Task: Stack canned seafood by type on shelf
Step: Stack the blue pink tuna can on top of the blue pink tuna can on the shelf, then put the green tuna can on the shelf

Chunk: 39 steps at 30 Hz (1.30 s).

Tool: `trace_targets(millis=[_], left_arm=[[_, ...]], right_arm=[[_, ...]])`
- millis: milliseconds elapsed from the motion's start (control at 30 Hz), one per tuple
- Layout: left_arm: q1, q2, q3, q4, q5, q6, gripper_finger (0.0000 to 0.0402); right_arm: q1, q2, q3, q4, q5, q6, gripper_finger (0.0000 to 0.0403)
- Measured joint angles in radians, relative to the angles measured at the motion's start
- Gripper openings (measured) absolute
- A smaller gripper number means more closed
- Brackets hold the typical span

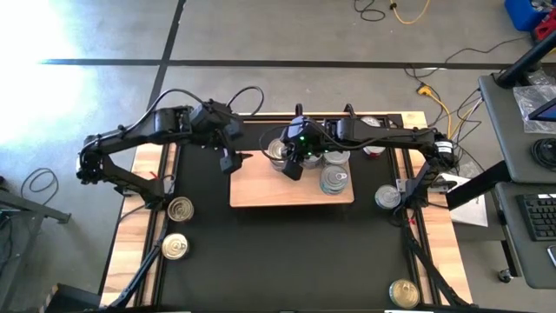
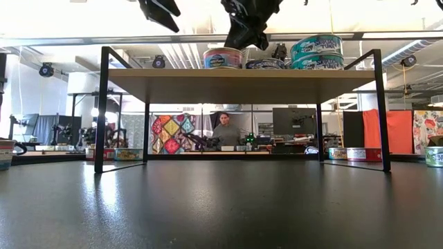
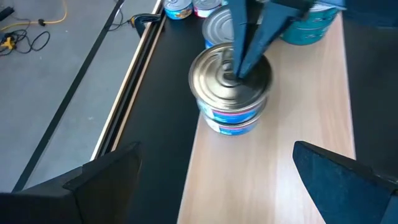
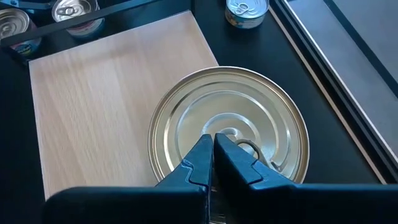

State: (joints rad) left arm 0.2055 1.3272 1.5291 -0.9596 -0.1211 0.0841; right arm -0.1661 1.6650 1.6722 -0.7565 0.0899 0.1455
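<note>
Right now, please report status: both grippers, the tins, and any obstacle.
Right gripper shut, tips pressing on lid of top tin on shelf. Left gripper open, hovering over the shelf's left end, empty. More tins stacked close behind; nothing else blocking.

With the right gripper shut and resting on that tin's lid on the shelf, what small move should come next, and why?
Probably lift the right gripper straight up off the lid. Its closed tips touch the top of the silver-lidded tin, which already sits stacked on another tin on the shelf, so pressing looks finished. The left gripper waits open beside the shelf's edge.
</note>
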Motion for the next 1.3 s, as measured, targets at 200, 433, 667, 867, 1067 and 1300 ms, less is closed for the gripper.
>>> trace_targets(millis=[200, 433, 667, 867, 1067, 1300], left_arm=[[-0.059, -0.002, 0.000, 0.002, -0.040, -0.010, 0.0400], [-0.141, -0.028, 0.000, 0.024, -0.125, -0.092, 0.0400], [-0.230, -0.061, 0.000, 0.047, -0.159, -0.222, 0.0400], [-0.357, -0.087, 0.000, 0.078, -0.176, -0.389, 0.0400], [-0.490, -0.066, 0.000, 0.156, -0.425, -0.436, 0.0400], [-0.576, -0.031, 0.000, 0.200, -0.509, -0.415, 0.0400]], right_arm=[[0.001, -0.001, 0.017, 0.003, 0.045, -0.054, 0.0013], [0.034, -0.039, 0.133, 0.021, 0.048, -0.112, 0.0013], [0.169, -0.060, 0.212, 0.016, 0.074, -0.192, 0.0013], [0.420, -0.074, 0.250, -0.180, 0.249, -0.177, 0.0013], [0.614, -0.075, 0.245, -0.387, 0.315, 0.104, 0.0013], [0.874, -0.052, 0.223, -0.609, 0.420, 0.642, 0.0013]])
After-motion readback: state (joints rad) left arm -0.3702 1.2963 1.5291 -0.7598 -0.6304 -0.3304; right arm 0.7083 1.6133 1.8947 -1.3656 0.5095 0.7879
